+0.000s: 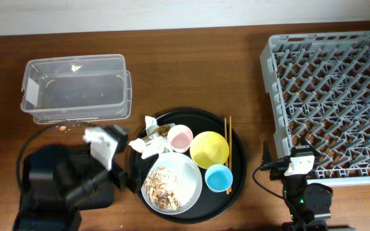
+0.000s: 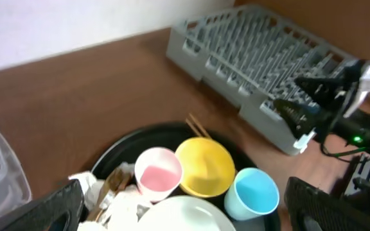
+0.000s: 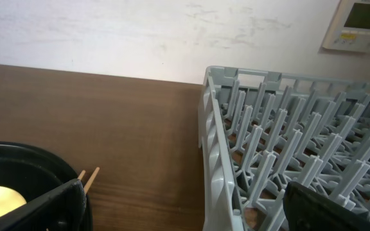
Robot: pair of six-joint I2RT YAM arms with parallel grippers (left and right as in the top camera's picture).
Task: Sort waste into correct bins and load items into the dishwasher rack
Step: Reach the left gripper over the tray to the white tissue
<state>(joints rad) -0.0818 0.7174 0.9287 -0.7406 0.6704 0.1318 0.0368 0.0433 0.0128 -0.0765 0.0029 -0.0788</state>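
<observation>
On a round black tray (image 1: 236, 186) stand a pink cup (image 1: 180, 136), a yellow bowl (image 1: 209, 149), a light-blue cup (image 1: 218, 178) and a white plate (image 1: 188, 168) with brownish food scraps (image 1: 160, 186). A crumpled white napkin (image 1: 143, 146) and a brown wrapper (image 1: 161, 131) lie at the tray's left. Chopsticks (image 1: 228, 151) lie along its right side. The clear tub (image 1: 76, 86) is at the back left and the grey rack (image 1: 333, 96) at the right. My left gripper (image 1: 119, 157) is open beside the tray's left rim. My right gripper (image 1: 299, 154) is open at the rack's front-left corner.
A dark rectangular shape (image 1: 40, 192) lies under the left arm, mostly hidden. A few crumbs (image 1: 63, 128) lie in front of the tub. Cables loop around both arm bases. Bare brown table (image 1: 191, 70) lies between the tub and the rack.
</observation>
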